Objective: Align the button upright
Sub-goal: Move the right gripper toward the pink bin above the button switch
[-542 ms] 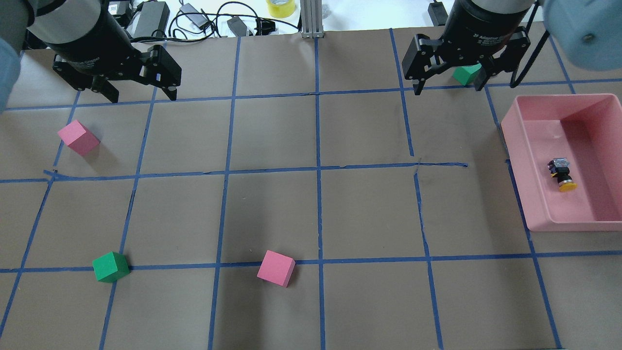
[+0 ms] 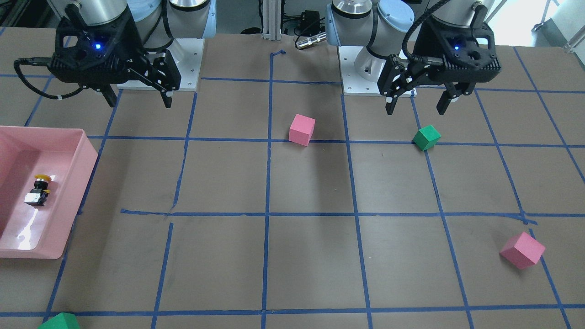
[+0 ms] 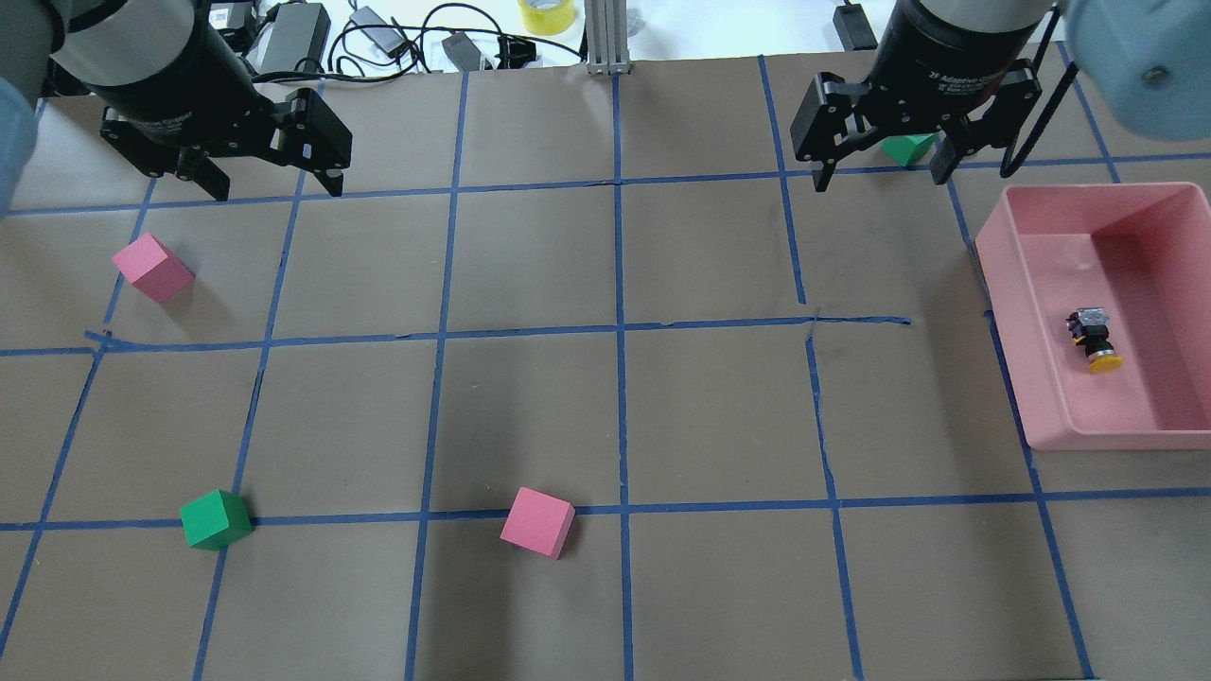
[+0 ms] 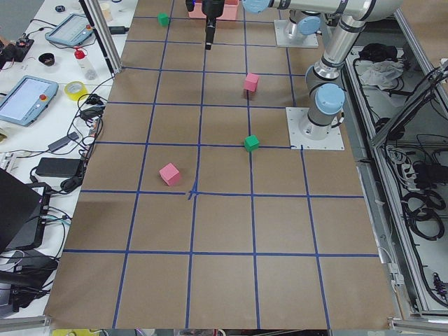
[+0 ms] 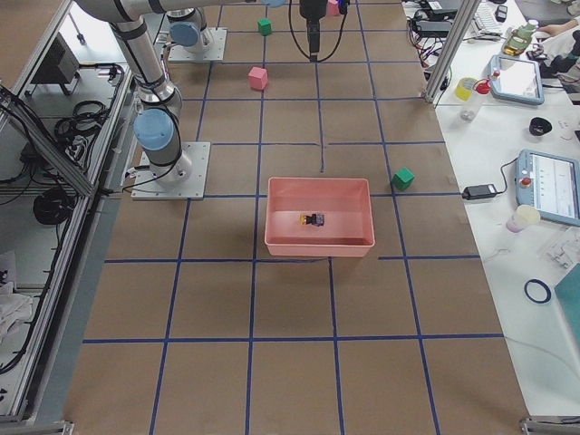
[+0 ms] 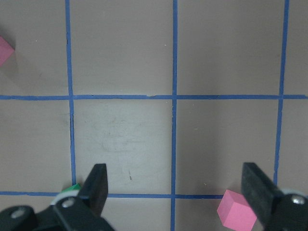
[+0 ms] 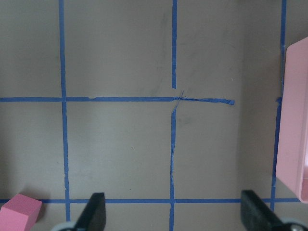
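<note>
We record one change against the frame of half a second earlier. The right gripper (image 3: 882, 170) has shifted a little toward the tray's side of the bench and now covers more of the small green foam cube (image 3: 905, 148) beneath it. The left gripper (image 3: 274, 184) holds its place, and nothing lying on the bench has moved. Both grippers are spread wide with nothing between their fingers, as the two wrist views confirm. The small push-button with round yellow cap, black body and grey-white contact block (image 3: 1095, 339) lies on its side on the floor of the shallow pink plastic tray (image 3: 1010, 322). Its cap points toward the robot, and it is well apart from either gripper. We judge the task to be at its outset: the right arm appears to be starting its approach, and the button is neither grasped nor upright. The bench (image 3: 530, 416) is covered in brown paper marked into squares with blue tape, and the tape is broken and ragged near the middle. Also on it are a pink foam cube on the left (image 3: 152, 268), another pink cube near the centre line (image 3: 537, 521) and a second green cube (image 3: 215, 518), all well apart from the tray. Beyond the far edge we note cables, power adapters and a yellow tape roll (image 3: 546, 13). The left side view shows a tablet (image 4: 26, 98) on a white side counter.
</note>
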Action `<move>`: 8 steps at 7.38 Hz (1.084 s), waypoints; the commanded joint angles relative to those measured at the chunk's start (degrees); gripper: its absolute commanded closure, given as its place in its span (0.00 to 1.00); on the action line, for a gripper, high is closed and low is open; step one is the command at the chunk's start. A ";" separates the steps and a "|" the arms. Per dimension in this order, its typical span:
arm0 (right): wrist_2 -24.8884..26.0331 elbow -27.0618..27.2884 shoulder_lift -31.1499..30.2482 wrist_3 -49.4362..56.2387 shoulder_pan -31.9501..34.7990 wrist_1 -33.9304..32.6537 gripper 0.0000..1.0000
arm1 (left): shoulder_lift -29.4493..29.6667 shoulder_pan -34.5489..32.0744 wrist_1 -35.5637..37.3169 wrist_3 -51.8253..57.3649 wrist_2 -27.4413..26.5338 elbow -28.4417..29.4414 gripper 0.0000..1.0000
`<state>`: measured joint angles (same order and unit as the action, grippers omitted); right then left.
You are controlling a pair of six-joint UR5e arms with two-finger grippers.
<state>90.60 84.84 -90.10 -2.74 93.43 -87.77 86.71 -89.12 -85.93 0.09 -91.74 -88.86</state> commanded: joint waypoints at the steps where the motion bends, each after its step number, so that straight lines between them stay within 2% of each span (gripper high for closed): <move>1: 0.27 0.23 -0.07 0.02 0.00 0.49 0.00 | -0.05 0.00 -0.21 0.00 -0.02 0.09 0.00; 4: 0.10 0.32 0.10 0.02 0.00 0.76 0.00 | -0.13 0.00 -2.04 -0.97 0.42 -0.53 0.00; 5: -0.60 0.41 0.10 0.02 0.00 0.67 0.00 | -0.05 0.00 -3.44 -1.05 2.42 -0.44 0.00; 8: 2.29 0.50 0.36 0.28 -2.53 0.15 0.00 | -0.13 0.00 -3.28 -0.79 1.91 0.00 0.00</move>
<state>91.60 85.21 -89.95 -2.73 92.69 -87.35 86.64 -89.09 -89.17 -0.77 -89.69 -88.97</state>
